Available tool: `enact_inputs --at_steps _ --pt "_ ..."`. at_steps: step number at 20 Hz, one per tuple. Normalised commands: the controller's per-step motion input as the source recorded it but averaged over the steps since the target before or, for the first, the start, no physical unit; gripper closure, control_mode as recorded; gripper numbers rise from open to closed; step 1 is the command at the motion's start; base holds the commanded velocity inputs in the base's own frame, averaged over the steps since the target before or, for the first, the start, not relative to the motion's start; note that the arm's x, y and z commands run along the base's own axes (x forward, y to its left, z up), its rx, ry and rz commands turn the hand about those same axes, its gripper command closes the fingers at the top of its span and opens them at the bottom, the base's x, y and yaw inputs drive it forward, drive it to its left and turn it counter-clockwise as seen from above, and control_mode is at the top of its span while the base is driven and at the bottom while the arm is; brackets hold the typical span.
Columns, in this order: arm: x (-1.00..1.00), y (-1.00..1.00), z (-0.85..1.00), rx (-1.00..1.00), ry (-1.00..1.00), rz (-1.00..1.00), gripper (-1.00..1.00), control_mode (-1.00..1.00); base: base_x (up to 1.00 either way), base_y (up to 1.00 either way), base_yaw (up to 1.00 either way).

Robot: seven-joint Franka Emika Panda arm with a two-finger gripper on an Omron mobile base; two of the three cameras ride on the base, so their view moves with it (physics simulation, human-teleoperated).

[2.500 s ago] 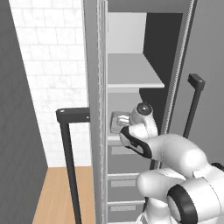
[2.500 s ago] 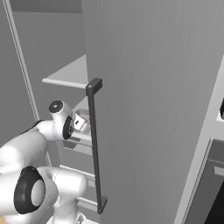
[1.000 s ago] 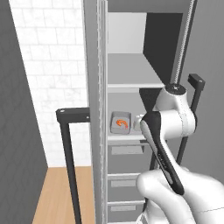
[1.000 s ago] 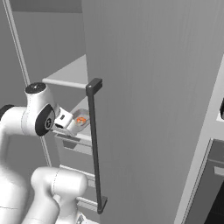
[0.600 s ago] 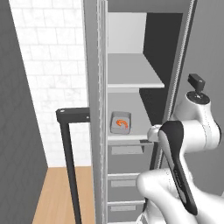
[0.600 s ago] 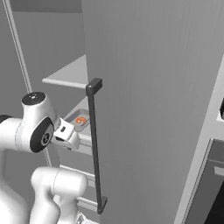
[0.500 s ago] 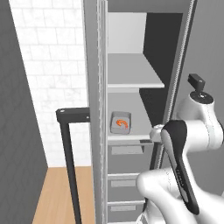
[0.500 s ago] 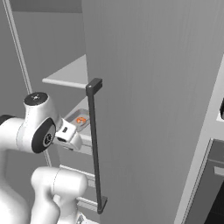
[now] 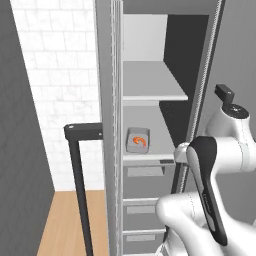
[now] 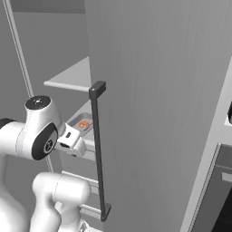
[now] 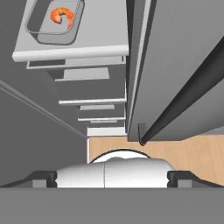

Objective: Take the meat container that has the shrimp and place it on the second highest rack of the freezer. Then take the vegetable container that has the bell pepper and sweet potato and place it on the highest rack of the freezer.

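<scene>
The meat container (image 9: 137,140) is a small grey tray holding one orange shrimp (image 9: 139,142). It sits on the lower plain shelf (image 9: 155,156) of the open freezer (image 9: 150,60), under the highest rack (image 9: 152,87). In the hand view the same tray (image 11: 54,22) and shrimp (image 11: 61,16) lie at the upper left, far off. My gripper (image 11: 112,178) is open and empty, drawn back from the shelf, its fingertips (image 11: 41,177) wide apart. My hand (image 10: 71,138) hangs just in front of the shelf edge. The vegetable container with the bell pepper and sweet potato is out of view.
The closed door beside the open freezer with its long dark bar handle (image 10: 98,154) stands close on my right. Grey drawers (image 9: 145,210) stack below the shelves. Another dark bar handle (image 9: 77,165) and a white brick wall (image 9: 55,75) are to the left, above the wooden floor (image 9: 65,225).
My arm has pulled back from the shelf, folding down and to the right. The tray with the shrimp stays where it was on the lower shelf.
</scene>
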Motion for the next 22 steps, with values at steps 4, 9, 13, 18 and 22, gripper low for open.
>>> enact_inputs --at_steps 4,9,13,18,22 --pt "0.00 0.00 0.00 0.00 0.00 0.00 -1.00 -1.00 0.00 0.00 0.00" --pt "0.00 0.00 0.00 0.00 0.00 0.00 -1.00 1.00 -0.68 -0.05 -0.05" --pt "0.00 0.00 0.00 0.00 0.00 0.00 -1.00 1.00 -0.99 -0.17 -0.11" --pt "0.00 0.00 0.00 0.00 0.00 0.00 -1.00 1.00 -0.76 -0.24 -0.20" --pt "0.00 0.00 0.00 0.00 0.00 0.00 -1.00 1.00 -0.37 -0.59 -0.40"
